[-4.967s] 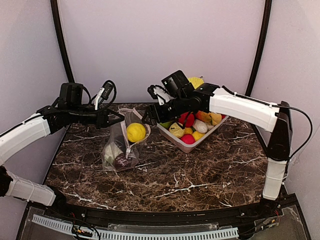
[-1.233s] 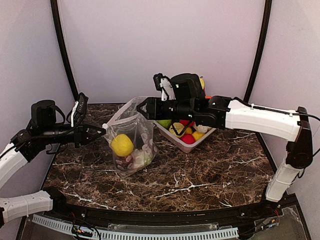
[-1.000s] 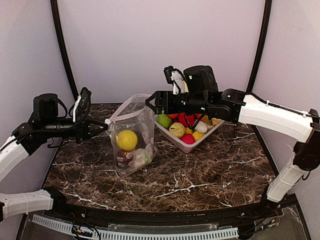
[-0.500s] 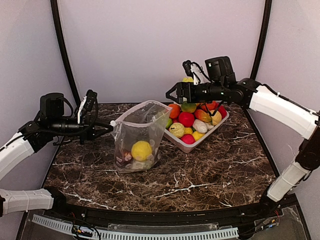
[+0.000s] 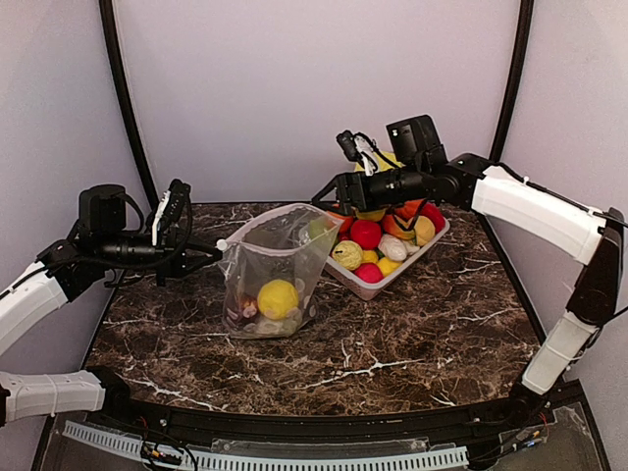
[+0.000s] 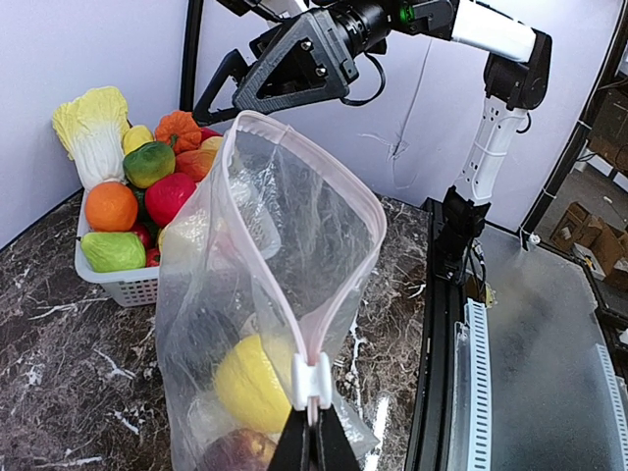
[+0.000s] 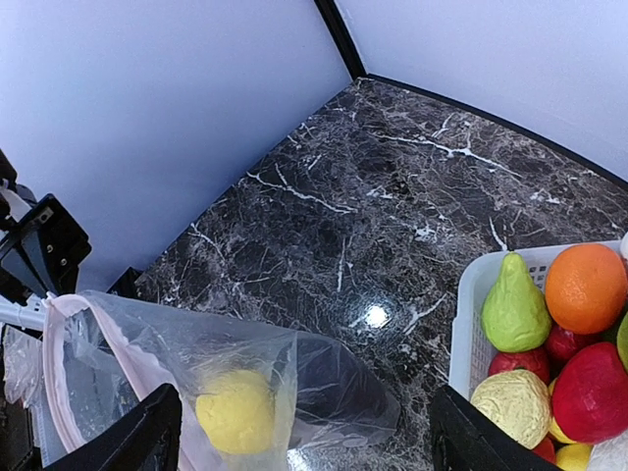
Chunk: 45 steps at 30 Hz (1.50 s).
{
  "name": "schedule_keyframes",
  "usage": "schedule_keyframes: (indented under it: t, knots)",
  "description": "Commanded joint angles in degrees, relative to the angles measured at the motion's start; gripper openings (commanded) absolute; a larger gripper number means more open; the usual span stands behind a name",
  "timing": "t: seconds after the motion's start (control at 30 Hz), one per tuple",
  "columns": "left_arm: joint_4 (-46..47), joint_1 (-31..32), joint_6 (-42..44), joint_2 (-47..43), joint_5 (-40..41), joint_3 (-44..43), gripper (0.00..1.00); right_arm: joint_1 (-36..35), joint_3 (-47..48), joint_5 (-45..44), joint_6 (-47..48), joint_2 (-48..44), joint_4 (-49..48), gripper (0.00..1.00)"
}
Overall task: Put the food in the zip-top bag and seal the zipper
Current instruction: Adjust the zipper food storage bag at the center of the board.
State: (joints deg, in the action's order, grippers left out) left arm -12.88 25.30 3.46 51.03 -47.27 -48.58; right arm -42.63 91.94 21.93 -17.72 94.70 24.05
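Item: bag (image 5: 280,255), clear, standing upright on the worktop (image 5: 392,343), mouth gaping in a wide loop. Contents: lemon (image 5: 278,297) and purple piece (image 5: 242,309) at the bottom, directly below and just ahead of the left pincer (image 6: 314,442). A pale lump beside them is probably the cauliflower, though the plastic blurs it. Loading looks done; sealing is not yet done. Zipper (image 6: 265,255): pink strip, its two sides parted. Its long axis runs straight away from the left pincer toward the right pincer (image 5: 329,196). Left pincer: clenched on the near end of the zipper, just under the white clip (image 6: 312,378), and holding that corner up. Right pincer: jaws spread wide and gripping nothing, set just beyond and slightly above the far end of the mouth, with the bag below it and toward the left pincer. Tray (image 5: 402,275) of spare produce: under and behind the right pincer, just beside the bag on the side away from the left pincer. Governing relation: each end of the zipper has its own nearer arm, near end to the left and far end to the right. Closing likely calls for the right pincer to take the far end so that the strip is drawn taut along that axis before the sides are pressed together.
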Motion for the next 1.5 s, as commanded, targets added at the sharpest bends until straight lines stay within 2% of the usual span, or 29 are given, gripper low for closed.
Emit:
schedule_keyframes:
  t: [0.0,0.17,0.33,0.77,0.87,0.97,1.03,1.17,1.37,1.47]
  knots:
    - [0.66,-0.07,0.77,-0.81,0.16,0.68,0.01,0.27,-3.29,4.30,1.95,-4.69,-3.96,0.85]
    - [0.59,-0.07,0.65,-0.96,0.55,0.68,0.01,0.27,-6.99,4.56,2.63,-8.03,-5.53,0.84]
    - [0.54,-0.07,0.76,-0.84,0.66,0.68,0.01,-0.03,-9.29,5.00,3.29,-8.33,-5.28,0.78]
    - [0.32,-0.07,0.76,-0.26,0.91,0.61,0.01,-1.03,-11.46,5.97,4.88,-7.73,-4.19,0.53]
    - [0.21,-0.07,0.87,-0.12,1.06,0.46,0.01,-1.18,-11.19,5.91,5.05,-7.30,-4.14,0.41]
    - [-0.12,-0.07,1.03,-0.26,1.94,0.37,0.01,-1.23,-10.08,5.39,5.19,-7.29,-3.34,0.11]
    - [-1.13,-0.07,1.63,-0.49,3.87,-0.31,0.01,-1.37,-7.77,5.11,5.68,-7.54,-1.12,0.00]
    - [-5.26,-0.08,3.43,-1.22,10.30,-6.60,0.01,-2.45,-3.58,5.23,7.62,-10.65,2.41,0.00]
    - [-10.18,-0.07,8.27,-1.42,12.63,-11.15,0.01,-2.89,-3.97,10.73,9.23,-16.78,5.19,0.00]
    - [-11.86,-0.07,9.84,-0.50,10.55,-11.44,0.01,-2.90,-5.44,10.42,9.41,-18.94,7.31,0.00]
